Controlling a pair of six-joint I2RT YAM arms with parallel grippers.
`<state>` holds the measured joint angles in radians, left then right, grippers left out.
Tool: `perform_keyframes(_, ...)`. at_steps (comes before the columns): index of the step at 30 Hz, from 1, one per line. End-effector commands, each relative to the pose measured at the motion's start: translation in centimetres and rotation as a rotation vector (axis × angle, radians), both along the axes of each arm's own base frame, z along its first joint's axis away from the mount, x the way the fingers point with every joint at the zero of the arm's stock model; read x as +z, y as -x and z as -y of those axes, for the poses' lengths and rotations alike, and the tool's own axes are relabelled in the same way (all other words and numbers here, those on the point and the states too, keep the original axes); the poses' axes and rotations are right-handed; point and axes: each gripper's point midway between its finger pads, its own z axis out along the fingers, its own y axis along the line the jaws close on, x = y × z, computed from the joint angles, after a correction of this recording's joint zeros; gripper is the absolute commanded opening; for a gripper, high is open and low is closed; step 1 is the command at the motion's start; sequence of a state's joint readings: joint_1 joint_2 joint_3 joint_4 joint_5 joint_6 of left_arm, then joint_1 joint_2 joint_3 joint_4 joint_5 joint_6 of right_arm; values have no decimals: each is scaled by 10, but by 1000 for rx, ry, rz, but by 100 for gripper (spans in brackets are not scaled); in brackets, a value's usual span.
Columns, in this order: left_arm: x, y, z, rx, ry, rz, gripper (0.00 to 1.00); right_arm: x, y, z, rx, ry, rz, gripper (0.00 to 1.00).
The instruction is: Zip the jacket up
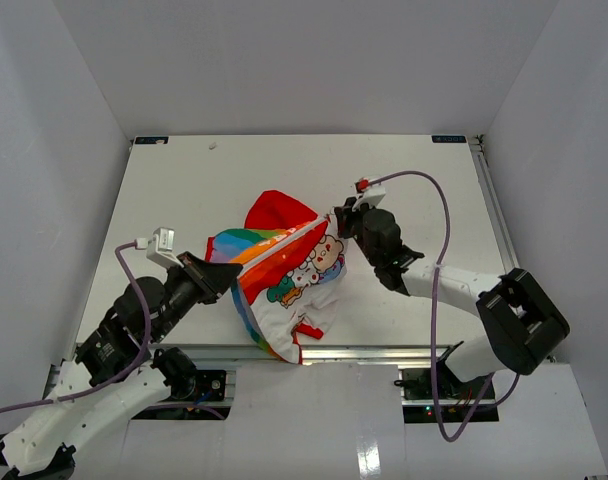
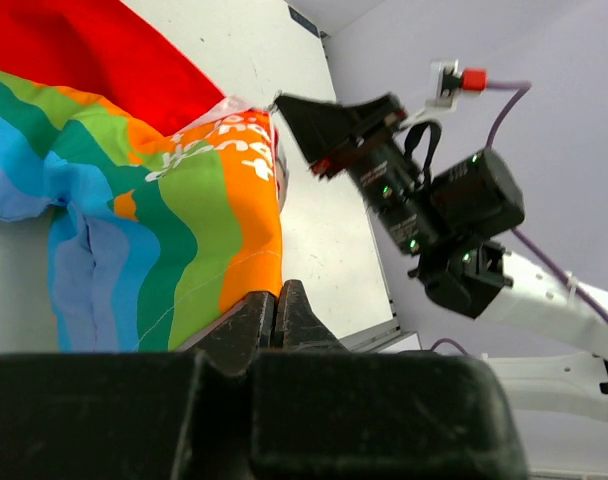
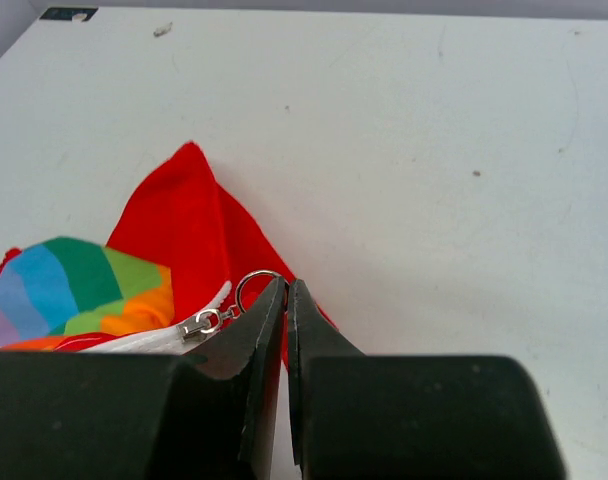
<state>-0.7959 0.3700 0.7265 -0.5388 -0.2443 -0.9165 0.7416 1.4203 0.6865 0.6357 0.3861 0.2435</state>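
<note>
A plain white desk (image 1: 234,170) fills the middle, boxed in by bare white walls: the far wall (image 1: 304,60), the left wall (image 1: 44,150) and the right wall (image 1: 564,120). Small dark corner tags (image 1: 150,140) sit at its two far corners. A metal rail (image 1: 489,190) runs down the right edge. A tiny speck (image 1: 213,146) lies far left. Even, soft light; a glare patch (image 1: 369,452) on the near white panel.

Between left hand (image 1: 228,272), right hand (image 1: 340,216): jacket (image 1: 289,275) heap; open table (image 1: 234,170) beyond.
</note>
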Motion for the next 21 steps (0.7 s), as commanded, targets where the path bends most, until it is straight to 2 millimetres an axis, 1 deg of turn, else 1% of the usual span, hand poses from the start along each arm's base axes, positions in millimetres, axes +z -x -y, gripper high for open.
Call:
perform_keyframes(1,12,5,-12,14,-44,42,0,31,-48,16,-49,-41,61,8)
perform_keyframes(2,13,4,-17,32,-47,46,0,31,-55,21,-54,-48,58,8)
perform_keyframes(3,21,5,-24,56,-44,64,0,32,-61,27,-60,-63,52,8)
perform_keyframes(6,27,5,-35,95,-61,82,0,35,-76,46,-84,-99,45,8)
perform_keyframes(8,34,5,-38,101,-64,101,0,41,-81,57,-99,-108,56,8)
perform_keyframes(10,36,5,-37,96,-69,108,0,46,-84,65,-109,-105,68,8)
perform_keyframes(14,42,5,-33,75,-70,121,0,56,-85,74,-113,-109,89,8)
perform_keyframes(17,46,3,-31,74,-76,149,0,62,-81,77,-94,-121,103,8)
perform_keyframes(18,46,0,-30,78,-85,152,0,64,-79,75,-83,-123,108,8)
perform_keyframes(21,39,-18,-20,93,-156,158,0,72,-73,78,-79,-115,122,8)
